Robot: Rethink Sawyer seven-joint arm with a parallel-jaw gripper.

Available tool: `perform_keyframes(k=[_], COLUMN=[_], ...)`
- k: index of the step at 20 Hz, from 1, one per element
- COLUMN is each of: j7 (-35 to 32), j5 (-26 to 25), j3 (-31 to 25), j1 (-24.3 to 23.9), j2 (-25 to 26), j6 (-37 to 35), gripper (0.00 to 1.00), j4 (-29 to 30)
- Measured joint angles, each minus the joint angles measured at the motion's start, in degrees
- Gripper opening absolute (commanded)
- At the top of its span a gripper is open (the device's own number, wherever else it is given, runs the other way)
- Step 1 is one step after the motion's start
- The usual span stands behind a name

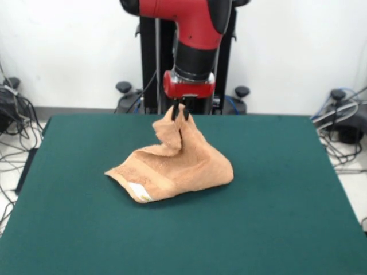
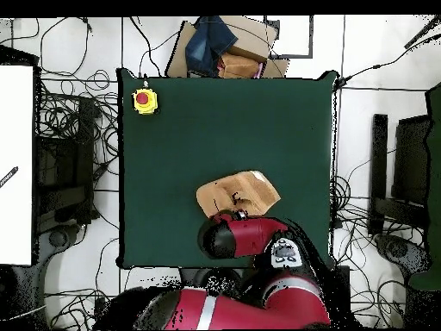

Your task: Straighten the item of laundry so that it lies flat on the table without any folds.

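Observation:
The item of laundry (image 1: 175, 166), a tan-orange terry towel, sits crumpled in the middle of the dark green table (image 1: 275, 217). One part of it is pulled up into a peak, and my gripper (image 1: 180, 116) is shut on that peak, its black fingers pinching the cloth. The rest drapes down to the table, with a woven band and a small white label (image 1: 138, 192) at the near left corner. In the overhead view the towel (image 2: 245, 190) shows just beyond my arm, which hides the gripper.
A yellow box with a red button (image 2: 145, 100) sits at one table corner. Cardboard and dark cloth (image 2: 220, 47) lie off the far edge. Cables and equipment lie on the floor around the table.

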State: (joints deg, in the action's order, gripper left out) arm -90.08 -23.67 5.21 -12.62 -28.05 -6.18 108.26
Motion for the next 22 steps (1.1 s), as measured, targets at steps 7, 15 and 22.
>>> perform_keyframes(k=[7,15,22], j7=[0.0,0.0,0.0], j5=[1.72,3.41,4.13], j3=[0.01,0.0,-1.59], j1=[1.81,4.83,3.8], j2=[-4.7,-10.54,-15.25], j6=[-7.65,-20.76,-26.26], gripper=[0.0,0.0,0.0], j4=[2.68,2.99,3.01])
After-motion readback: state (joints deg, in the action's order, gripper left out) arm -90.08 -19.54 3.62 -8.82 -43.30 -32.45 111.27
